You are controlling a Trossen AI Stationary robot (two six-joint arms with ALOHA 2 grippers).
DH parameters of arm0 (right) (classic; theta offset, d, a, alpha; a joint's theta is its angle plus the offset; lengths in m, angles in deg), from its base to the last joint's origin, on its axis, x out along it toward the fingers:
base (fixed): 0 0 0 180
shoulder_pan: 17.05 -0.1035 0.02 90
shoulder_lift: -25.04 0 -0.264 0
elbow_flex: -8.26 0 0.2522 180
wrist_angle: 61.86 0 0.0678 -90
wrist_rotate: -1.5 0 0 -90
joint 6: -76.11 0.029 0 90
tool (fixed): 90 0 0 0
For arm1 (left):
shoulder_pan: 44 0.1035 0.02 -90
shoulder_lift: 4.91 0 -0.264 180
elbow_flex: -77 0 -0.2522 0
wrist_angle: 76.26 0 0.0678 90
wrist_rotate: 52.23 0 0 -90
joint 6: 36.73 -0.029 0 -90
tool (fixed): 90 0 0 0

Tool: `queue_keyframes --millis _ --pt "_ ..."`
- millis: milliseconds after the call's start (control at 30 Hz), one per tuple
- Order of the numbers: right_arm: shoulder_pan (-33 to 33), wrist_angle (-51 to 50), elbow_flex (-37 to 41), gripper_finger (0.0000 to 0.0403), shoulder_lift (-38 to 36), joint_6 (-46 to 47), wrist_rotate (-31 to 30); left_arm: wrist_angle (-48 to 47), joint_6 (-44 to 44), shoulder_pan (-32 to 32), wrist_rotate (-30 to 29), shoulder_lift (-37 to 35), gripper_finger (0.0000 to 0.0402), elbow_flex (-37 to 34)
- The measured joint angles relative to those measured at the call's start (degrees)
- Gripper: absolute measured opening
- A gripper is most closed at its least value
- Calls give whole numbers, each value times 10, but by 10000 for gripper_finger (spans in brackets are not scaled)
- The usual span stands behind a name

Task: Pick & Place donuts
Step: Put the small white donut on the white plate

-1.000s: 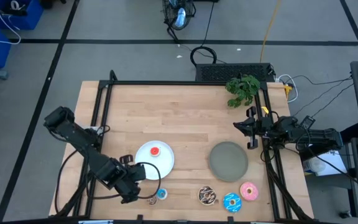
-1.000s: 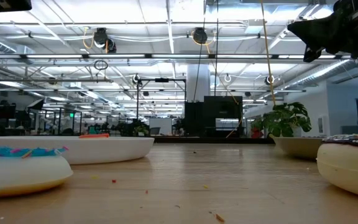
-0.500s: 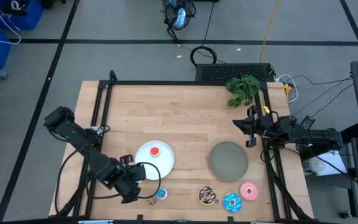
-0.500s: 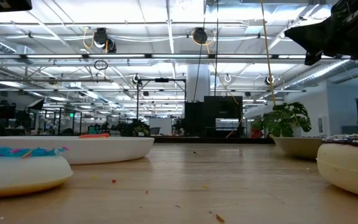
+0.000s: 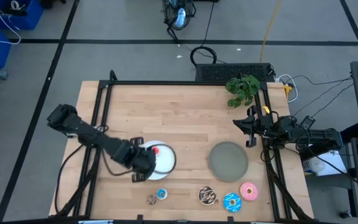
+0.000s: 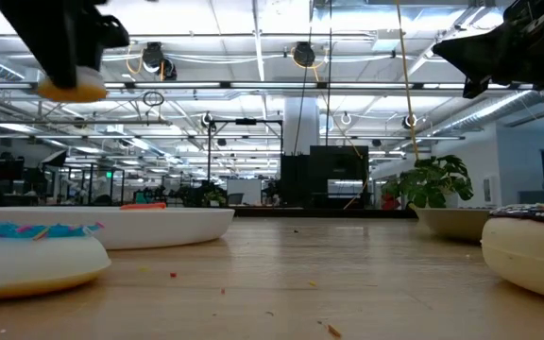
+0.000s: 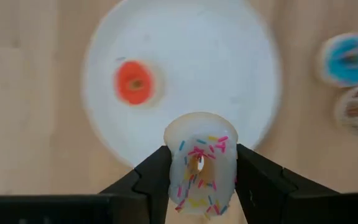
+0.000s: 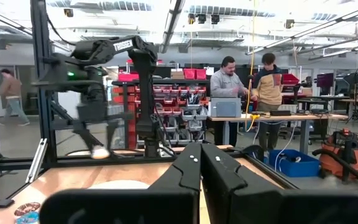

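While the left gripper (image 7: 197, 180) hangs above the left edge of the white plate (image 5: 166, 163), its two dark fingers (image 7: 151, 177) are clamped on one tiny pink-white donut (image 7: 199, 163), which lies about level between them with its sprinkled face toward the wrist camera and clear of the table (image 5: 179, 112); the low view shows the same ring lifted in the air. Seven donuts can be counted in all. One tiny red donut (image 5: 155, 150) lies flat on the white plate, partly beside the arm in the high view. Five more lie on the wood along the table's front edge: a tiny brown donut (image 5: 151, 199) and a tiny blue donut (image 5: 161, 193) just beside each other in front of the white plate, then the larger chocolate donut (image 5: 207, 196) with white stripes, the larger blue-iced donut (image 5: 232, 201) and the larger pink-iced donut (image 5: 248, 190), these three close together in front of the grey plate (image 5: 228, 159). There are two plates, one white and one grey, and the grey one holds nothing. One green plant (image 5: 242, 89) sits at the far right corner. The right gripper (image 8: 201, 163) waits at the table's right edge, its fingers pressed together on nothing. Two people stand at a bench in the room behind, and a third walks farther off. No writing or label can be read anywhere.
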Motion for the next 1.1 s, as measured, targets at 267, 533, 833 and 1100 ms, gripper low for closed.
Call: queue_keyframes --millis 267,533,833,1100 --pt "0 0 0 0 0 -3 0 31 -47 70 -1 0 161 -27" --pt "0 0 0 0 0 -4 0 139 -59 68 71 0 161 -117" --pt "0 4 0 0 0 -4 0 167 -38 45 70 0 161 -151" --pt "0 4 0 0 0 -4 0 179 -36 46 42 0 161 -159"
